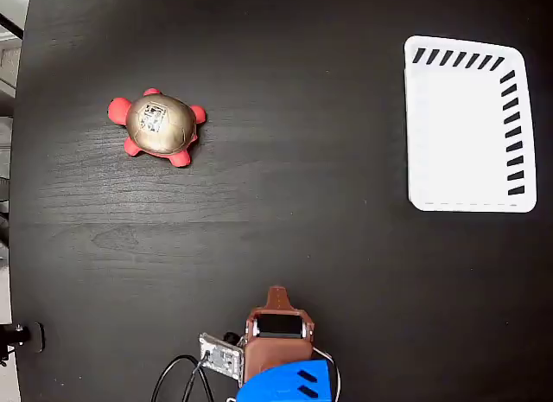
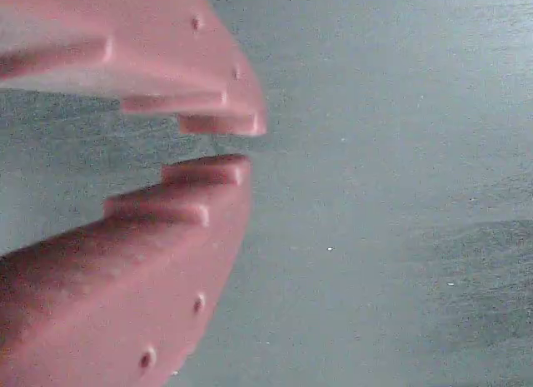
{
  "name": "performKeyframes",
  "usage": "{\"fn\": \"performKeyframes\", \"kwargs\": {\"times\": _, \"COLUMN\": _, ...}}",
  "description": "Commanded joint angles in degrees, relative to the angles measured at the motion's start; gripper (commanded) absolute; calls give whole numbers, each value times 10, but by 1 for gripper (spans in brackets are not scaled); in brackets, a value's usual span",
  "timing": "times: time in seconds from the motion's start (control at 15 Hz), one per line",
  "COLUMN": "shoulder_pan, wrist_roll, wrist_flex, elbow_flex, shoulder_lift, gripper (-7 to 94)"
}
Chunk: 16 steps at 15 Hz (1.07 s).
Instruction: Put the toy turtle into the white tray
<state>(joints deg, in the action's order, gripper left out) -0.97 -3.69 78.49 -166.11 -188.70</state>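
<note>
Our claw [image 2: 216, 146] fills the left side of the wrist view: two reddish-brown fingers with stepped tips, nearly closed, a thin gap between them and nothing held. Behind them we see only dark wood-grain table [image 2: 400, 195].

From the fixed view above, we see the arm [image 1: 276, 328] parked at the bottom centre of the black table [image 1: 285, 238], its brown wrist pointing up the picture, a blue part and loose cables beneath it.

We find the toy turtle [image 1: 158, 125] in the upper left of that view, well apart from the claw, up and to the left of it. Its shiny tan-gold shell faces upward, with red head and legs poking out around it. Its long axis runs roughly left to right, tilted slightly down toward the right.

We find the white tray [image 1: 467, 134] in the upper right, empty, well apart from both turtle and arm. Black slanted slots line its top and right edges.

We judge that the coming reach must swing up and to the left, away from the tray.

For writing, we see one small printed mark on the shell, too small to read. We see no other labels or brands.
</note>
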Motion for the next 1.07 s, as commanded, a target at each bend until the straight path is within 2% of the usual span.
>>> {"fn": "performKeyframes", "kwargs": {"times": 0.0, "shoulder_pan": -13, "wrist_roll": -17, "wrist_flex": 3, "elbow_flex": 1, "shoulder_lift": -40, "gripper": 0}}
{"fn": "performKeyframes", "kwargs": {"times": 0.2, "shoulder_pan": -40, "wrist_roll": -36, "wrist_flex": -57, "elbow_flex": 45, "shoulder_lift": 79, "gripper": 0}}
{"fn": "performKeyframes", "kwargs": {"times": 0.4, "shoulder_pan": -85, "wrist_roll": -75, "wrist_flex": -75, "elbow_flex": 205, "shoulder_lift": 296, "gripper": 0}}
{"fn": "performKeyframes", "kwargs": {"times": 0.87, "shoulder_pan": -128, "wrist_roll": -142, "wrist_flex": -34, "elbow_flex": 629, "shoulder_lift": 722, "gripper": 0}}
{"fn": "performKeyframes", "kwargs": {"times": 1.0, "shoulder_pan": -133, "wrist_roll": -170, "wrist_flex": -4, "elbow_flex": 765, "shoulder_lift": 849, "gripper": 0}}
